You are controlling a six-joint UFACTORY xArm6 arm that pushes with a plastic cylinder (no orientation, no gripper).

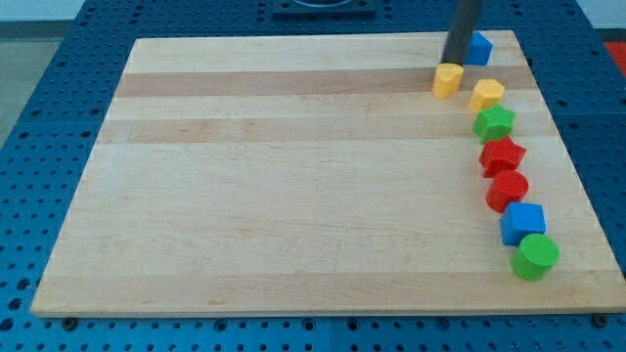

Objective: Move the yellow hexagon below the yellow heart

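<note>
The yellow heart [448, 80] lies near the board's top right. The yellow hexagon [486, 95] lies just to the right of it and slightly lower, a small gap apart. My tip [456, 62] stands right at the heart's upper edge, touching it or nearly so. The dark rod rises from there out of the view's top.
A blue block [480, 48] sits right of the rod, partly hidden by it. Below the hexagon a column runs down the right side: green star [494, 122], red star [502, 154], red round block [507, 190], blue cube [522, 223], green round block [535, 256]. The wooden board [293, 176] lies on a blue perforated table.
</note>
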